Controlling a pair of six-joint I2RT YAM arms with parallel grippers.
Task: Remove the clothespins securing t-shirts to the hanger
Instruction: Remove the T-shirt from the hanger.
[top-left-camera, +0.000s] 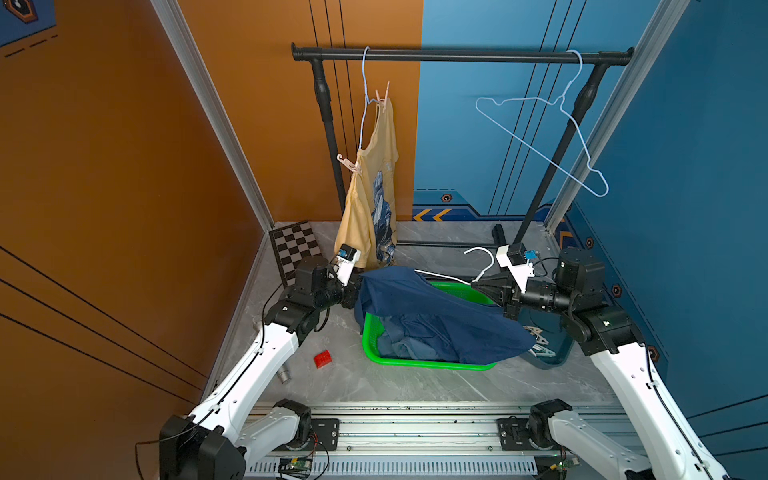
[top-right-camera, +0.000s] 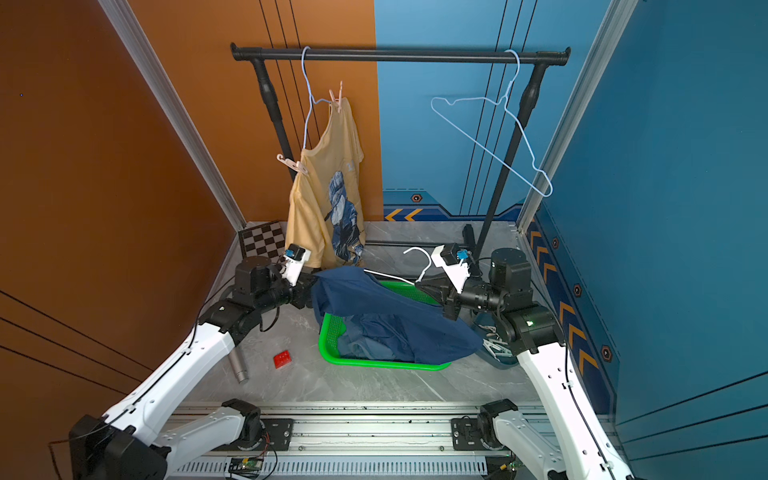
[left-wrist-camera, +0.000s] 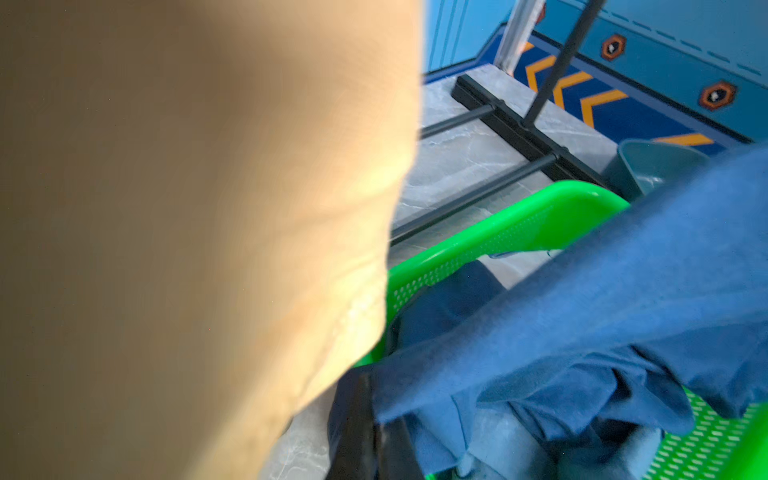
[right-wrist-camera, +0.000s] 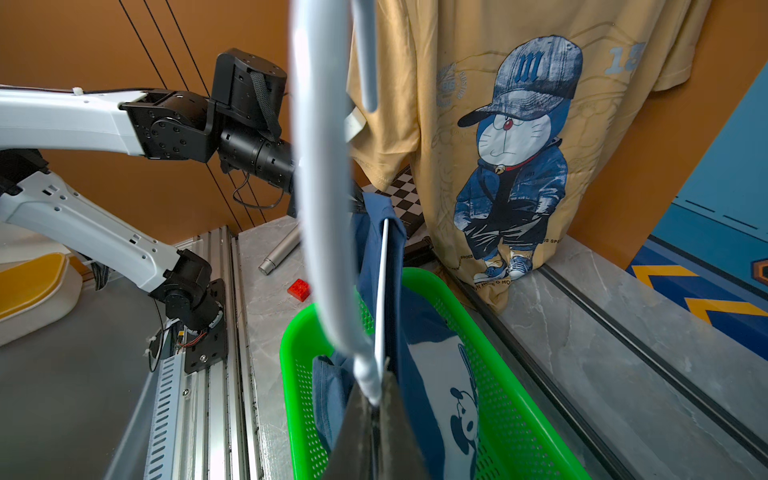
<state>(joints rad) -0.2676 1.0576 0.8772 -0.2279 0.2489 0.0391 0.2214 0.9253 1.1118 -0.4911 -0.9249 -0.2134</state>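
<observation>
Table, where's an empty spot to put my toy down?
Free: the grey strip between the green basket and the front rail, right of the red brick. Crowded: the middle, where the left gripper holds the navy t-shirt and the right gripper the white hanger; also the clothespin bin.

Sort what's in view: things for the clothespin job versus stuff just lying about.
Job: yellow t-shirt, pink clothespins, navy t-shirt, white hanger, green basket, loose clothespins in teal bin.
Lying about: red brick, chessboard, metal cylinder.
</observation>
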